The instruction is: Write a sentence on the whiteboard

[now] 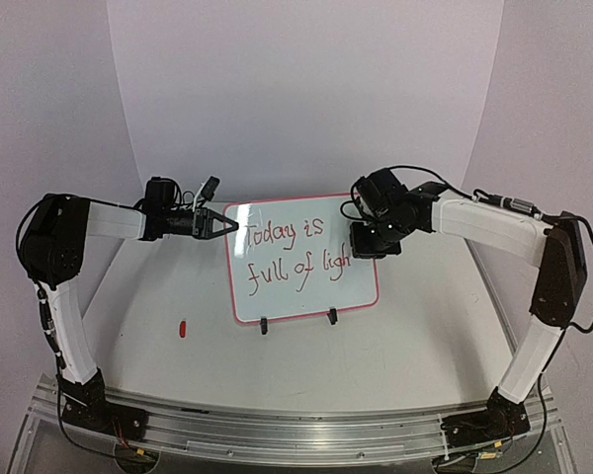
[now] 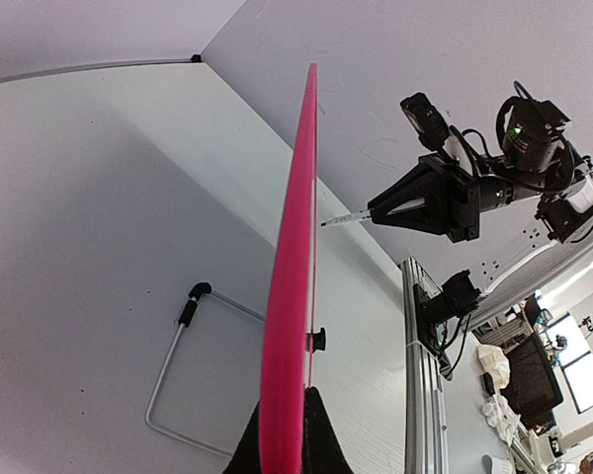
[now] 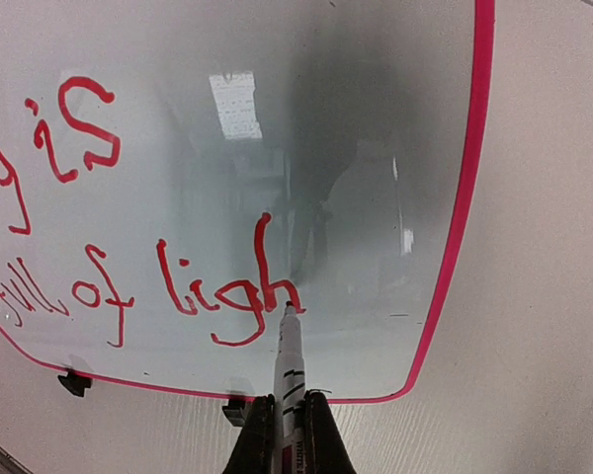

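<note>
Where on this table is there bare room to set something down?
Bare table lies between the whiteboard and the arm bases, right of the small red piece, and beyond the board's right edge. Crowded: the board's left edge, clamped by the left gripper, and its right part, where the right gripper holds the marker.

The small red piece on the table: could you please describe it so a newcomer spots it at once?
Start at the whiteboard standing mid-table in the top view. Left of and nearer than its bottom-left corner lies the small red piece, perhaps a marker cap. It lies alone on bare tabletop, well clear of the board.
</note>
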You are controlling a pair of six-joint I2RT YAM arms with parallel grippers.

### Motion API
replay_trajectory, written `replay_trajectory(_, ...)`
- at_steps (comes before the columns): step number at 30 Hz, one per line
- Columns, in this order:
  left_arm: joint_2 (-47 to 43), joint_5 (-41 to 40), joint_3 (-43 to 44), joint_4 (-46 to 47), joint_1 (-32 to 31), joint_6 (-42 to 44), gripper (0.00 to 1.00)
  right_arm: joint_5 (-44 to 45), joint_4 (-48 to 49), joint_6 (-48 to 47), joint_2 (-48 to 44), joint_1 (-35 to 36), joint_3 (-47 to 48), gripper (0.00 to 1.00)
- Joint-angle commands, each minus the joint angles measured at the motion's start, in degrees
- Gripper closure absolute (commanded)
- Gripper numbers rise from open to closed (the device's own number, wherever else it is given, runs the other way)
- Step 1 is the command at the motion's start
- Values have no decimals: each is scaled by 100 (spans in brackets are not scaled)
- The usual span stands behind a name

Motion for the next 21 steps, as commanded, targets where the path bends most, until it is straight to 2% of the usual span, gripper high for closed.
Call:
replay_trajectory(1, 128, -803, -111, -64, -79, 712, 100, 38, 136, 40, 38, -29, 193, 100)
replay_trajectory(21, 157, -806, -102, -73, -84, 710, 100, 264, 161, 37, 88, -38, 122, 100)
